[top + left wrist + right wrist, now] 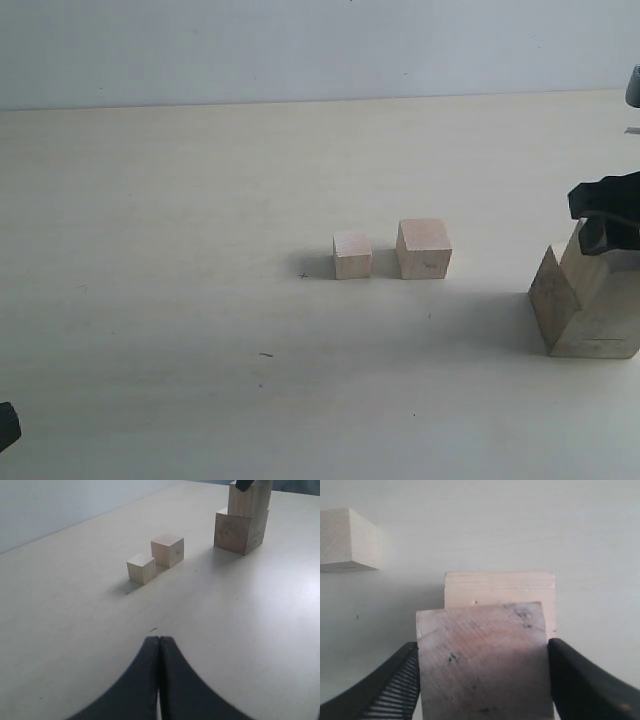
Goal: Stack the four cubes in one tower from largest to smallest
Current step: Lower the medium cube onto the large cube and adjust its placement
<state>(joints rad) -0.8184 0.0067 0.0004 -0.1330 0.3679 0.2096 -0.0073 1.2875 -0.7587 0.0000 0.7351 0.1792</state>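
The smallest cube (352,255) (141,568) and a slightly bigger cube (423,248) (167,550) (347,540) stand side by side mid-table, a small gap between them. At the far right the largest cube (590,320) (240,530) (500,587) sits on the table. The second-largest cube (598,268) (250,500) (485,660) is on top of it and looks to be touching. My right gripper (605,215) (483,645) is shut on that upper cube, one finger on each side. My left gripper (159,640) is shut and empty, well above the table at the near left, far from the cubes.
The pale tabletop (200,200) runs back to a light wall (300,40). A tip of the left arm (6,425) shows at the lower left edge. A small dark speck (265,354) lies in front of the cubes.
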